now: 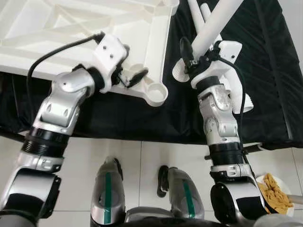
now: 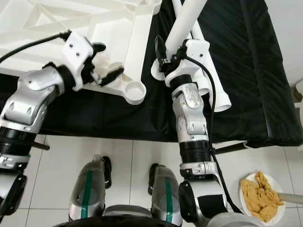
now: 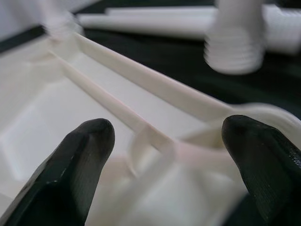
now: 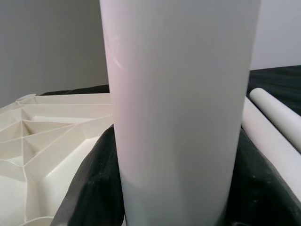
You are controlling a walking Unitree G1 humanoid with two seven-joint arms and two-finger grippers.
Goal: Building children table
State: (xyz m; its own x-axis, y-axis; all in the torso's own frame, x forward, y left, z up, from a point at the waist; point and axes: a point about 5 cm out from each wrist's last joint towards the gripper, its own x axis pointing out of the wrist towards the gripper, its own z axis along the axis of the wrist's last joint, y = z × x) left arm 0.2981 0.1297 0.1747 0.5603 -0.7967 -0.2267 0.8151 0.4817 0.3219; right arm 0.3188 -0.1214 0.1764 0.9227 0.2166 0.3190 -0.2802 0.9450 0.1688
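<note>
The white plastic table top point(image 1: 71, 33) lies upside down on a black cloth, ribbed underside up. A round leg socket point(image 1: 156, 93) sits at its near corner. My left gripper point(image 1: 134, 61) is open over the top's near edge just left of that socket, its fingers point(image 3: 80, 160) either side of a rib. My right gripper point(image 2: 173, 47) is shut on a white leg tube point(image 2: 187, 19), held tilted above the cloth. The tube's threaded end point(image 1: 180, 72) hangs just right of the socket corner. The far finger is hidden behind the tube point(image 4: 183, 108).
Other white legs point(image 2: 213, 85) lie on the black cloth point(image 1: 265, 71) to the right of my right arm. Below the cloth's near edge is white tiled floor point(image 1: 142, 156). A white plate with yellow-brown pieces point(image 2: 259, 191) sits on the floor at the right.
</note>
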